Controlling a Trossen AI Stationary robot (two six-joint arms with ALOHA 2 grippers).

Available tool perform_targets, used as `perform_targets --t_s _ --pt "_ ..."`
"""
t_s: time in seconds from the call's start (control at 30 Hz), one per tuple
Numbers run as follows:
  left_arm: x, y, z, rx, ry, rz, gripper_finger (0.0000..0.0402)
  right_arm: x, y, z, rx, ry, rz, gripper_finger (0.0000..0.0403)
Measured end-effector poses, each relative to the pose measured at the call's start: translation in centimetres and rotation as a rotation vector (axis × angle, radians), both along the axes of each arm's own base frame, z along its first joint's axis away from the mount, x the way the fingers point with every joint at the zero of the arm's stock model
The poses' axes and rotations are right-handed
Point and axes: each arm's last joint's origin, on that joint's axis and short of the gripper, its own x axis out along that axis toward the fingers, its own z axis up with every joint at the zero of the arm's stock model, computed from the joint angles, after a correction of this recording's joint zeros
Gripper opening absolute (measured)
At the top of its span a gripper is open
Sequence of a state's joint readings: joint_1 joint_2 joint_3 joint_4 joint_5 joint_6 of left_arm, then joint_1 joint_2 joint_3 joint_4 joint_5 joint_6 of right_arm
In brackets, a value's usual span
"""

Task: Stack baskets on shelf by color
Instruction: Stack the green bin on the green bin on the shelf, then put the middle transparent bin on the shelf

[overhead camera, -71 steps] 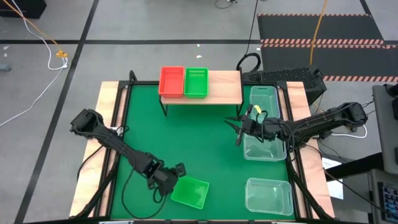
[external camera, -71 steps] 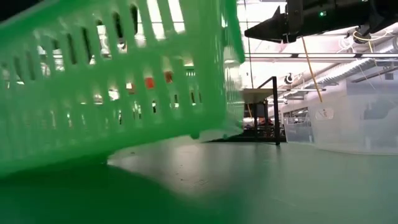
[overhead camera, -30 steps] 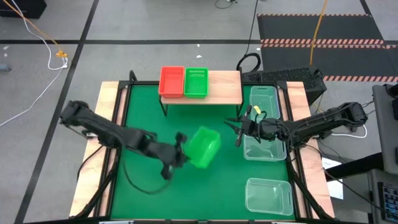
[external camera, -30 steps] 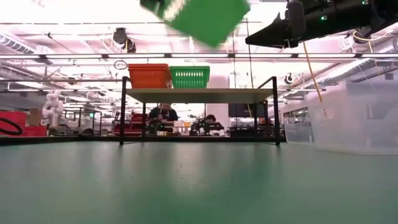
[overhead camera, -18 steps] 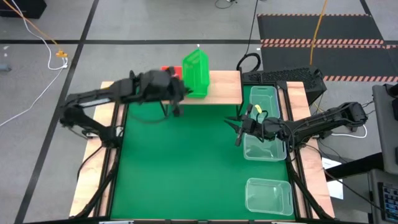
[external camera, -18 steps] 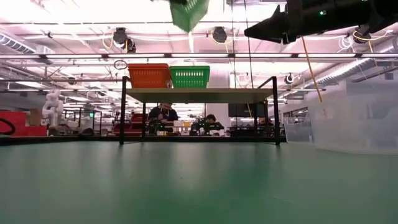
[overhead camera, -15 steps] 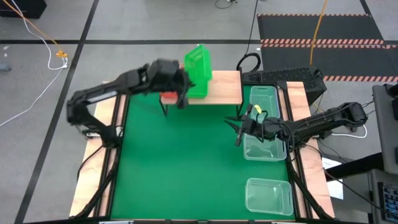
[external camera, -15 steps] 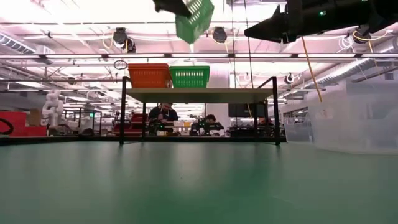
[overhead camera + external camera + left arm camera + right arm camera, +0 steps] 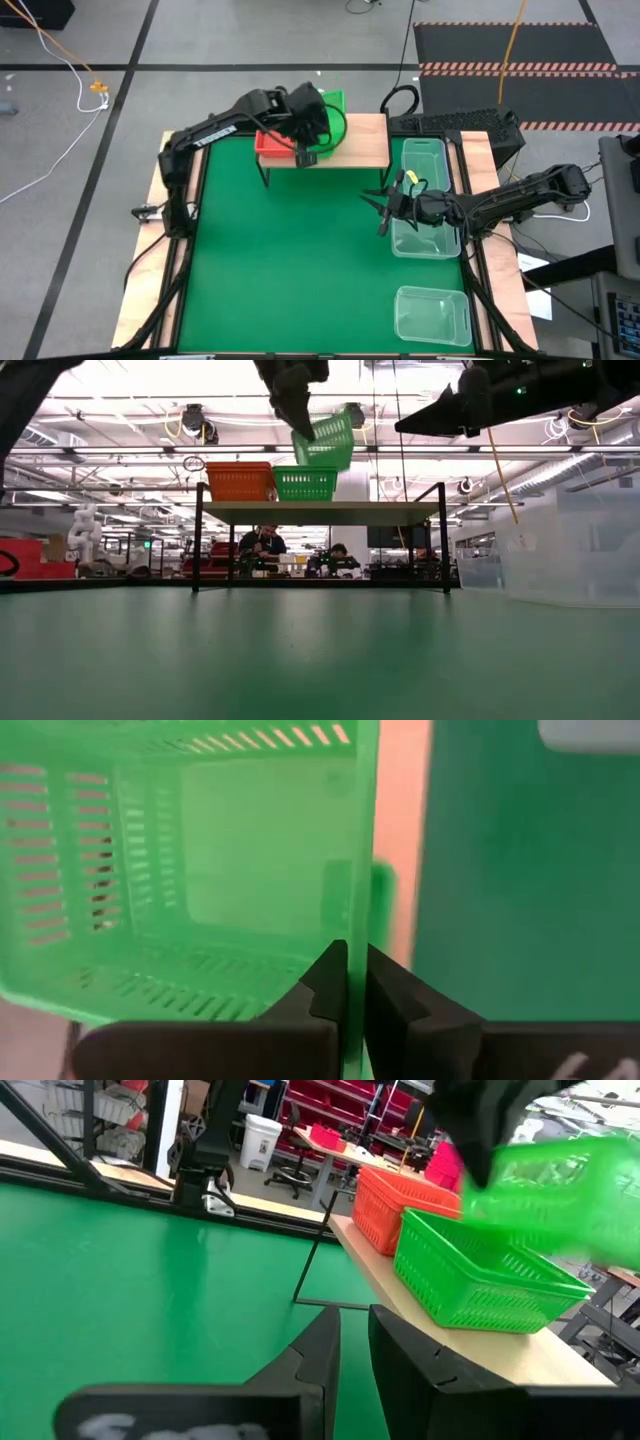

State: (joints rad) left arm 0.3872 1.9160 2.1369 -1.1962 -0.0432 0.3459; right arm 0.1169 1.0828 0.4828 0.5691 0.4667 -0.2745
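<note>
Two green baskets in play: left pincer, clamped on one green basket's rim, hangs it tilted above its shelf-top twin. Next: level, lower, nest. Right pincer, narrowly parted, empty, waits.

shelf bears red basket, green basket

The left arm reaches toward twelve o'clock, its left gripper pinched on a basket wall, held raised. The right arm waits at three o'clock, its right gripper slightly parted.
</note>
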Motion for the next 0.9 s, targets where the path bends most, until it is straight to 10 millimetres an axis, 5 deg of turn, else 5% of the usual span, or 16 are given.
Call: perform_targets --t_s 0.23,0.6,0.9 --pt "-0.3 0.0 -1.4 -0.046 0.143 0.007 0.0007 0.0 0.0 -0.1 0.017 0.007 -0.002 0.0050" --pt "-0.4 -0.6 -1.6 -0.032 0.183 -0.016 0.0071 0.0 0.0 -0.1 0.023 0.004 -0.003 0.0050" --pt "-0.8 -1.0 -0.2 0.171 0.188 0.070 0.0120 0.0 0.0 -0.2 0.022 0.015 -0.003 0.0050"
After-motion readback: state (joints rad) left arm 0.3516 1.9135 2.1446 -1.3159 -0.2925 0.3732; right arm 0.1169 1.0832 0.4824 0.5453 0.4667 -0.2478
